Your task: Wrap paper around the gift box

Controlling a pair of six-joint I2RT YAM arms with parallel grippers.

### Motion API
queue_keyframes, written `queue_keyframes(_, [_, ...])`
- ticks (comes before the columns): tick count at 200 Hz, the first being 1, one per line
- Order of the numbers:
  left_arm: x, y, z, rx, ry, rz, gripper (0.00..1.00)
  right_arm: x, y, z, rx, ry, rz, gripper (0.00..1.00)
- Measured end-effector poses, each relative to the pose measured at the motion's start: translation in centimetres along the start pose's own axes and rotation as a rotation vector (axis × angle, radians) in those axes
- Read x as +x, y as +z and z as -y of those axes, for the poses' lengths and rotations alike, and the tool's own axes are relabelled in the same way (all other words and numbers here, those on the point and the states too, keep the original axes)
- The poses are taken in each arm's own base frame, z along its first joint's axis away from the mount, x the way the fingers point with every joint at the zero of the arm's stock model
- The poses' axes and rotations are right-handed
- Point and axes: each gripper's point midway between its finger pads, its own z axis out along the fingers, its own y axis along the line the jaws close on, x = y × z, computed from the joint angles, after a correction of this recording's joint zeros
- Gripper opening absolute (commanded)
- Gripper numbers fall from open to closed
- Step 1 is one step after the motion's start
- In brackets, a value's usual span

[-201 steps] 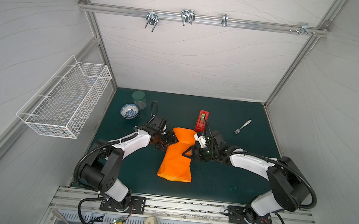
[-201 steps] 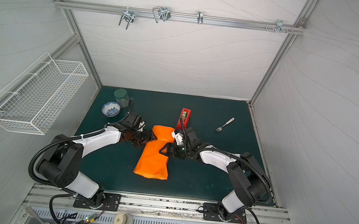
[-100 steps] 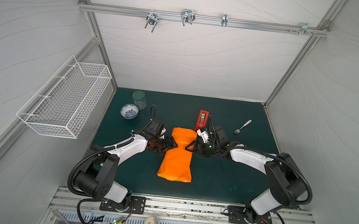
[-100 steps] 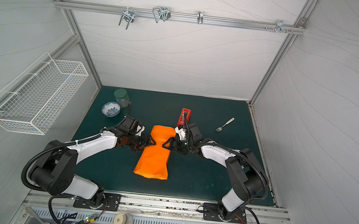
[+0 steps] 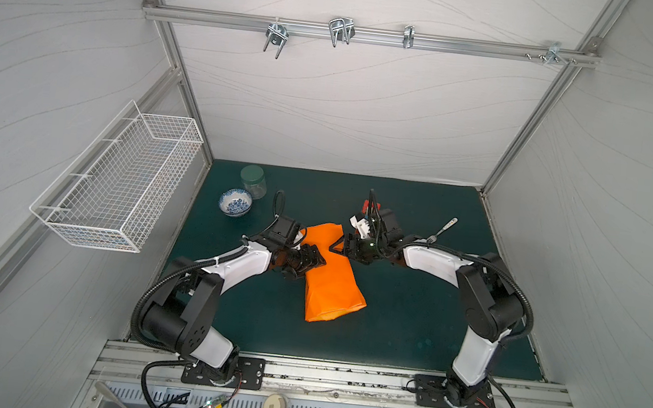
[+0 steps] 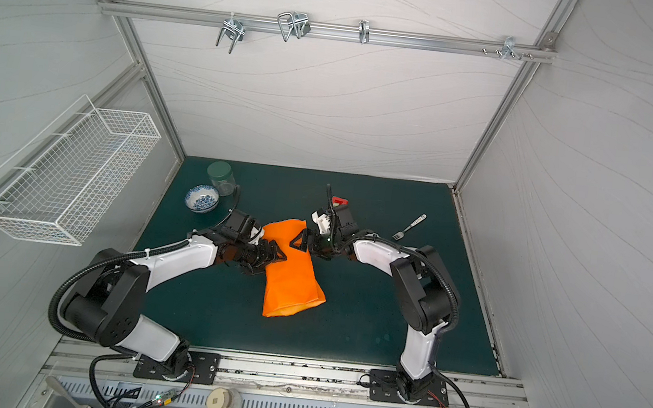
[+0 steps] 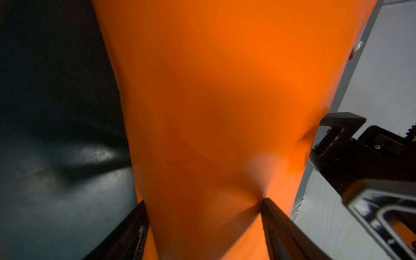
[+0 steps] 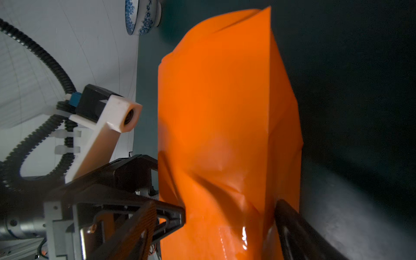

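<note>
bright orange glossy paper sheet [image 5: 334, 285]: lies folded into a long sleeve on the dark green mat [image 5: 427, 329]
gift box: hidden, presumably inside the sleeve
left gripper [image 7: 202, 227]: jaws wide, clamped across the sleeve's side
right gripper [image 8: 229, 216]: pinching the opposite side farther along, creasing it
step: probably closing the far end; sealing next calls for the narrow red tape dispenser [image 6: 338, 202] just behind

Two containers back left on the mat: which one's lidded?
The clear jar, just behind the bowl. It carries a dark green lid; the blue-and-white patterned bowl stands open.
</note>
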Motion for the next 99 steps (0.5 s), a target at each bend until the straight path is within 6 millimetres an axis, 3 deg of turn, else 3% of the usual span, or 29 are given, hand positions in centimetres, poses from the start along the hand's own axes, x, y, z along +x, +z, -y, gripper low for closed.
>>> queue_keyframes(24, [-1.5, -0.5, 1.2, 0.006, 0.045, 0.043, 0.84, 0.0, -1.8, 0.8, 0.031, -0.016, 0.016, 0.89])
queue_keyframes(47, [-1.4, -2.2, 1.8, 0.020, 0.095, 0.095, 0.87, 2.3, -4.9, 1.0, 0.082, -0.062, 0.030, 0.91])
queue_keyframes(72, [0.6, -5.0, 1.3, 0.062, 0.158, 0.158, 0.87, 5.8, -7.2, -0.3, 0.097, -0.147, 0.033, 0.91])
queue_keyframes(99, [4.6, -5.4, -1.0, 0.063, 0.230, 0.150, 0.85, 9.4, -6.7, -0.5, 0.120, -0.210, -0.026, 0.88])
